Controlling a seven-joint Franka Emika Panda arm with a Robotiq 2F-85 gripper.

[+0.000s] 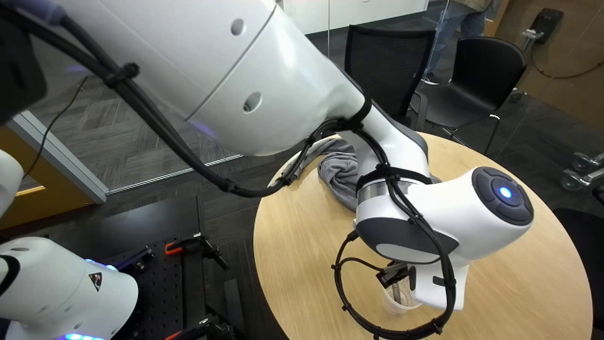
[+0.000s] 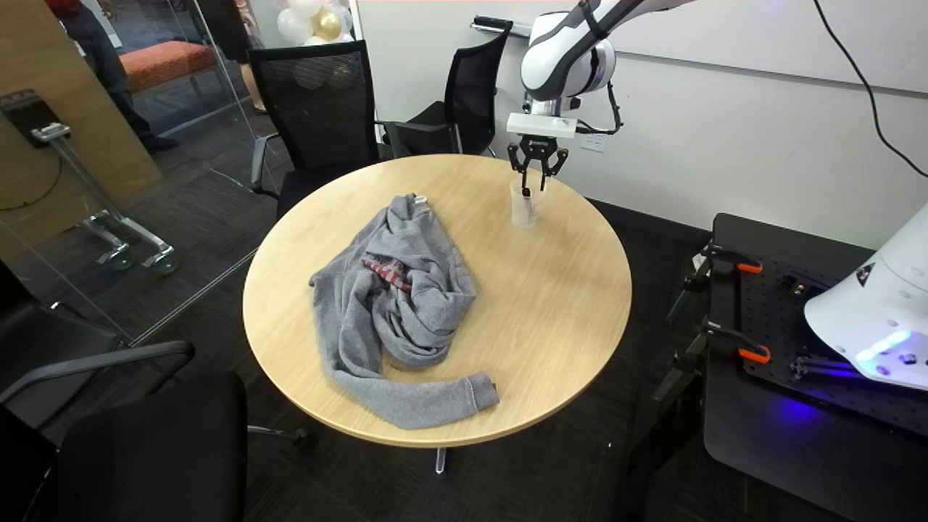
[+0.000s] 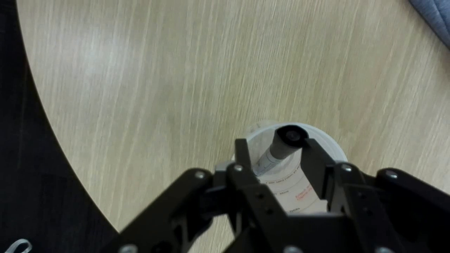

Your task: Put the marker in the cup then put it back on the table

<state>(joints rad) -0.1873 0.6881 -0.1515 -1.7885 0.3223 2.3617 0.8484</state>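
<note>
The marker (image 3: 281, 147) stands leaning inside the translucent cup (image 3: 328, 138), its black end up near the rim in the wrist view. My gripper (image 3: 275, 141) reaches down over the cup with the marker's upper end between its fingers. The right finger (image 3: 316, 160) seems to touch that black end, while a gap shows on the left finger's side; the jaws are open. In both exterior views the cup (image 2: 523, 216) rests upright on the round table (image 2: 544, 312), and the marker (image 1: 396, 293) shows through its wall. The arm's hand hides most of the fingers in an exterior view (image 1: 394, 274).
A grey cloth garment (image 2: 406, 312) lies bunched on the table, a corner of it at the top right of the wrist view. The cup is near the table's edge (image 3: 52, 126). Black chairs (image 2: 315, 109) stand around the table.
</note>
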